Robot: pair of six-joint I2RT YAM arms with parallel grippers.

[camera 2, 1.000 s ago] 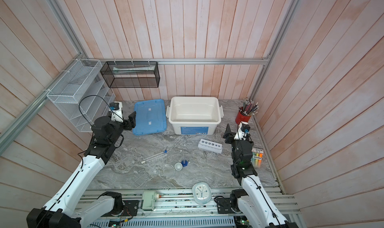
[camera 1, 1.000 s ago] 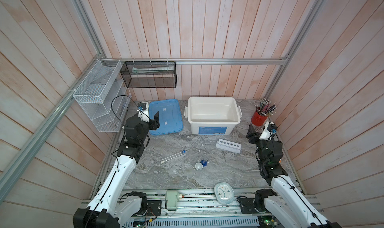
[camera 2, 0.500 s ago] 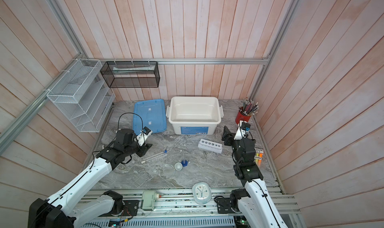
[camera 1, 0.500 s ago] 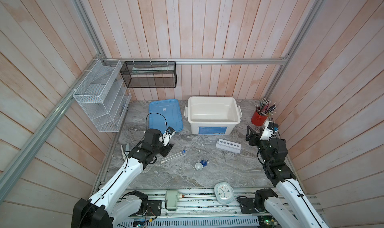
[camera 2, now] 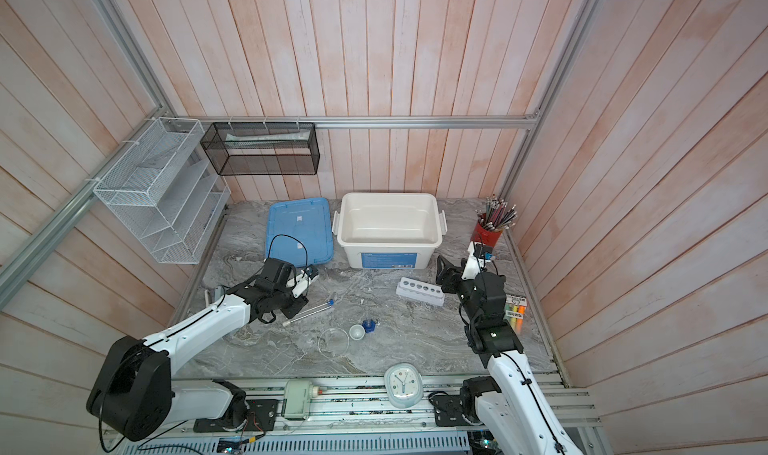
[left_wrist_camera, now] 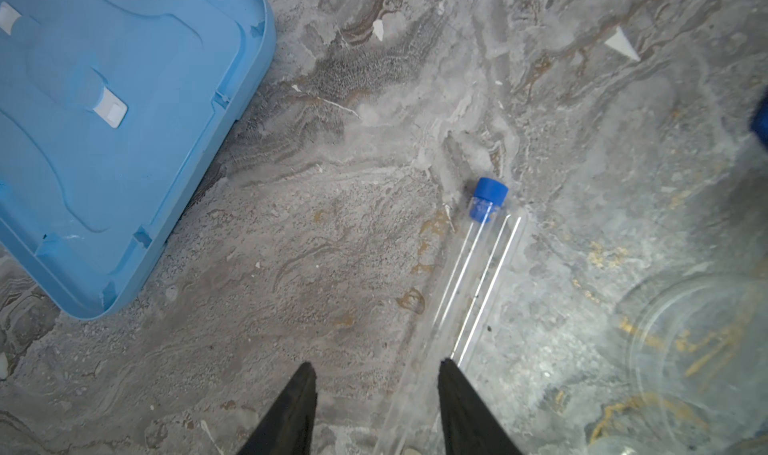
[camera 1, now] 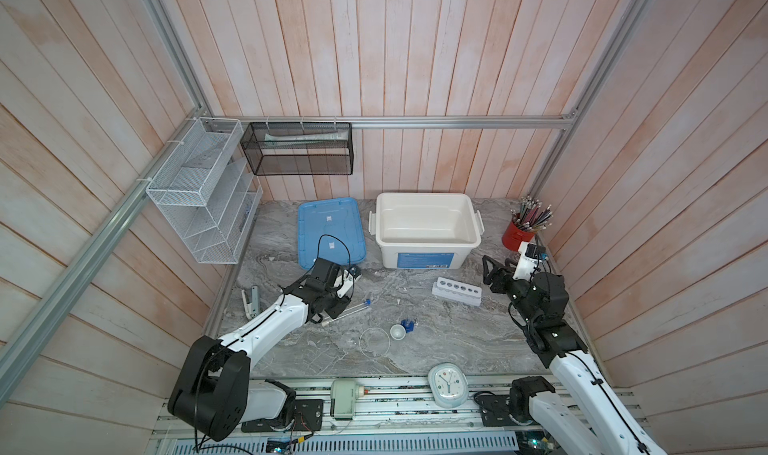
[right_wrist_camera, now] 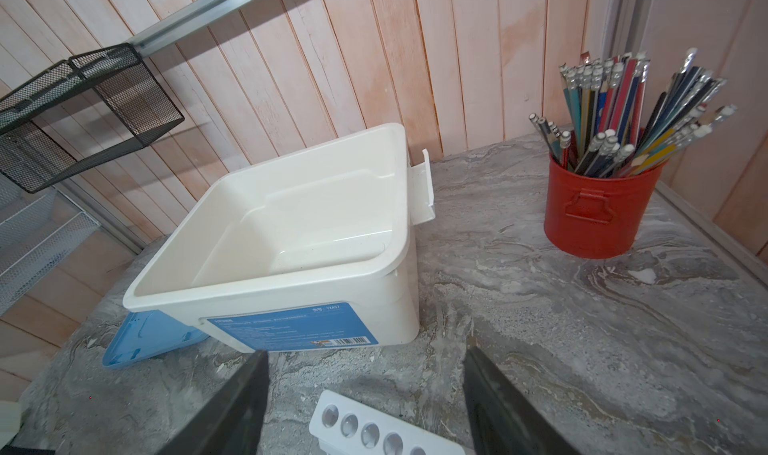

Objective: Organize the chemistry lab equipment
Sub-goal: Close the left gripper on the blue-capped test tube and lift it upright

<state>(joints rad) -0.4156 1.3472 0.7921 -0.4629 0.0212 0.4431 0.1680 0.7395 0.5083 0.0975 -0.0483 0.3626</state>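
Barely under way, the tidy-up shows nothing stowed: the six holes of the white rack (camera 1: pixel 456 291) stand empty right of centre, and the white bin (camera 1: pixel 386 249) at the far side holds nothing, its blue lid (camera 1: pixel 330 232) lying flat on the table (camera 1: pixel 457 349) to its left. My left claw (left_wrist_camera: pixel 376 363) is down over the blue-capped test tube (left_wrist_camera: pixel 477 245) and the white-capped test tube (camera 1: pixel 326 324), which lie side by side left of centre. Its jaws stand partly apart, the gap much wider than a tube, and they grip nothing; one tube runs between them and the other passes behind one finger. My right claw (right_wrist_camera: pixel 365 351) hangs wide and empty beside the rack's right end, apart from it. Near centre the small white bowl (camera 1: pixel 397 331), the clear round glass vessel (camera 1: pixel 374 342) and the blue-based cylinder (camera 1: pixel 407 325) sit close together. All six pieces, I judge, are left to place. The tubes' near ends are cut off in my left wrist view, hiding the white cap there, and whether a finger touches glass I cannot tell. The vessel is little more than a faint ring, the cylinder is too small to call upright or tipped, and the rack is cropped in my right wrist view.
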